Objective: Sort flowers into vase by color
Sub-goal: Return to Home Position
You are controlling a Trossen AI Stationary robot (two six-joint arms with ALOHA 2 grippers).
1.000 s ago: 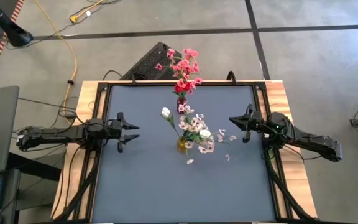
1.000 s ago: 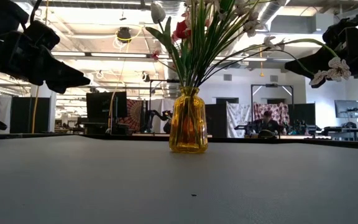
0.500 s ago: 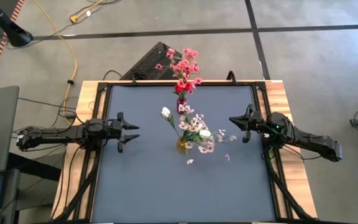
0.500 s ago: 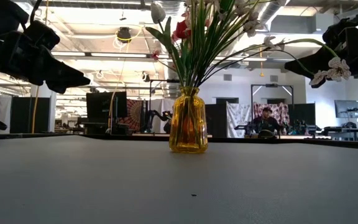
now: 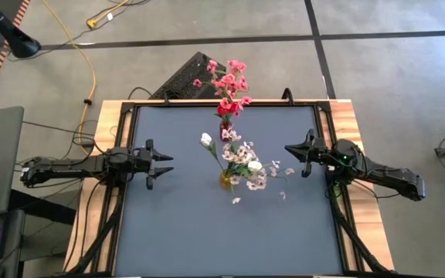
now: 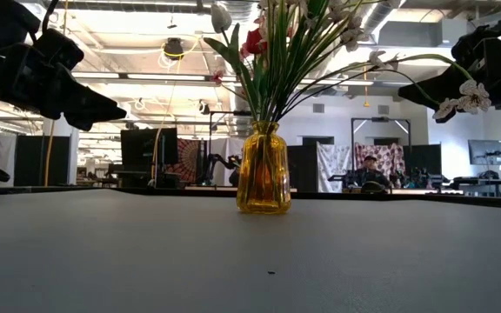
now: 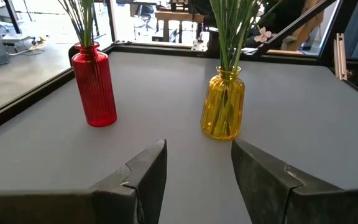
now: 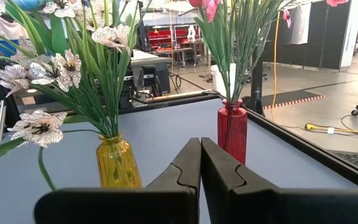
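A yellow glass vase [image 6: 263, 178] stands on its base at the table's middle and holds pale pink-white blossoms [image 5: 247, 164] and white buds on green stems. A red vase [image 7: 95, 84] stands toward the far edge with red rosebuds and bright pink clusters [image 5: 229, 81]. My left gripper [image 7: 197, 165] is open, raised above the table's left side, pointing at the vases. My right gripper [image 8: 200, 163] is shut and empty, raised above the right side, pointing left.
The dark table [image 5: 184, 224] has a raised black frame [image 5: 127, 116] along its edges, with wooden strips outside it. A loose blossom spray [image 6: 464, 97] droops close to my right arm in the low view. Both vases [image 8: 232, 130] stand between the two grippers.
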